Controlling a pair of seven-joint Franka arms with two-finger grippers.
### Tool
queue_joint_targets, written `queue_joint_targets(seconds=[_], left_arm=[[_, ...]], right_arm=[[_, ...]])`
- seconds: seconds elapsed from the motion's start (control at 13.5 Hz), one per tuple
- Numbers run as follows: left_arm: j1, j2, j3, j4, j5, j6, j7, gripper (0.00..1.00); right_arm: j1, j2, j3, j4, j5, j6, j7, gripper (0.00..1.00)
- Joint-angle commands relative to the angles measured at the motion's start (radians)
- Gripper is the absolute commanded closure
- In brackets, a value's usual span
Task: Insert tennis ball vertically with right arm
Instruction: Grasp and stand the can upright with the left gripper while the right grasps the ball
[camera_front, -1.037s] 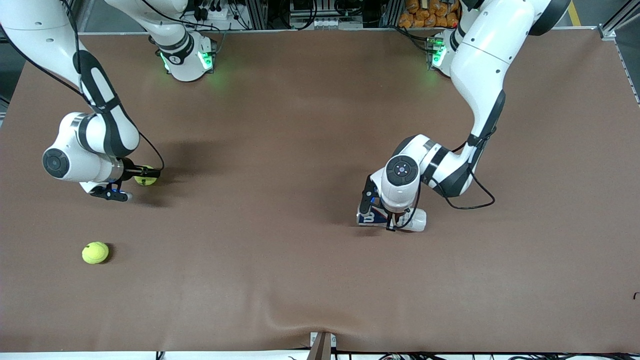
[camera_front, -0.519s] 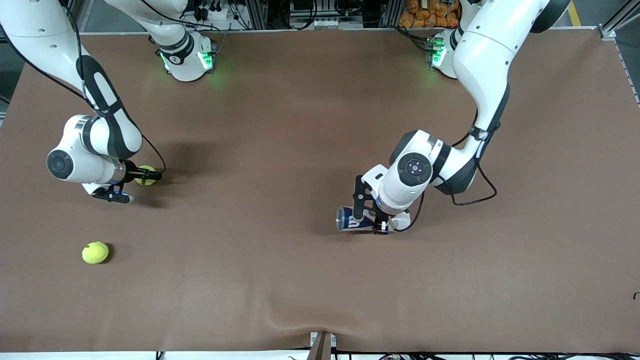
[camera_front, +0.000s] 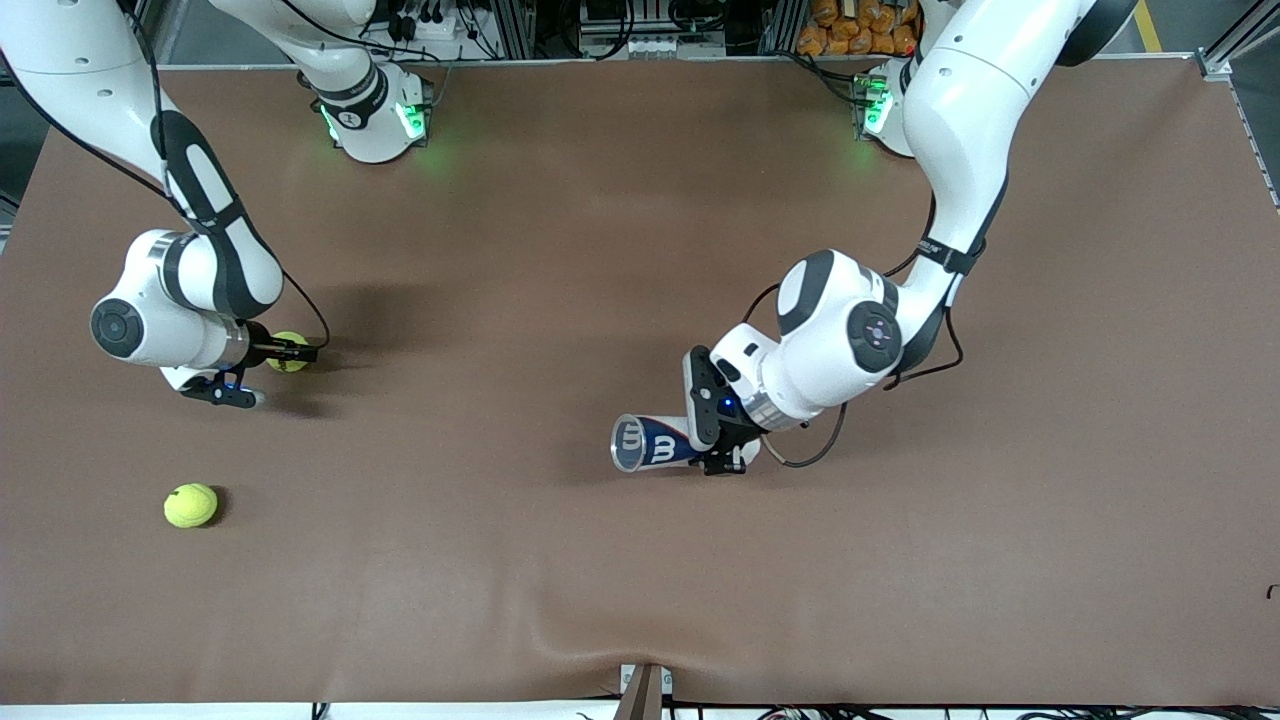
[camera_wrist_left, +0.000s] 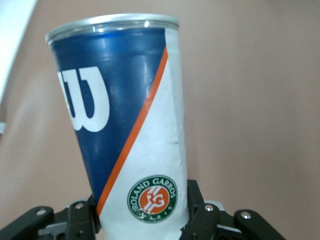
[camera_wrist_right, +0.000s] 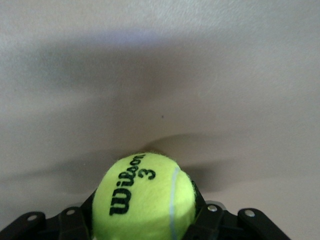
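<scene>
My right gripper (camera_front: 292, 353) is shut on a yellow-green tennis ball (camera_front: 285, 353), just above the brown table (camera_front: 560, 240) near the right arm's end. The right wrist view shows the ball (camera_wrist_right: 145, 197) with black lettering between the black fingers (camera_wrist_right: 210, 220). My left gripper (camera_front: 722, 430) is shut on a blue and white tennis ball can (camera_front: 650, 443), held tilted with its silver rim toward the right arm's end. In the left wrist view the can (camera_wrist_left: 130, 135) fills the frame between the fingers (camera_wrist_left: 207, 217).
A second tennis ball (camera_front: 190, 505) lies on the table, nearer to the front camera than my right gripper. Both arm bases (camera_front: 375, 115) stand at the table's back edge. A ripple in the table cover (camera_front: 600, 640) sits at the front edge.
My left gripper has lifted the can off the table, tilted it and carried it toward the right arm's end. My right gripper with the ball has barely moved.
</scene>
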Motion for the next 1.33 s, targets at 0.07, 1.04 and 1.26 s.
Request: queue_joint_targets(seconds=[0.07,1.04,1.26], left_arm=[[0.087,0.016,-0.071,0.01,-0.242,-0.021,0.212,0.35],[0.087,0.232,-0.144,0.001,-1.186,-0.176,1.061,0.3],[-0.003,0.281,-0.139,0.002,-1.399,-0.176,1.274,0.29]], right_arm=[[-0.026,-0.043,0.012,0.055,-0.006,-0.034,-0.007,0.67],[0.139,-0.048,0.029,0.685,0.134,-0.648,0.186,0.68],[0.248,-0.054,0.03,0.721,0.18,-0.649,0.333,0.67]])
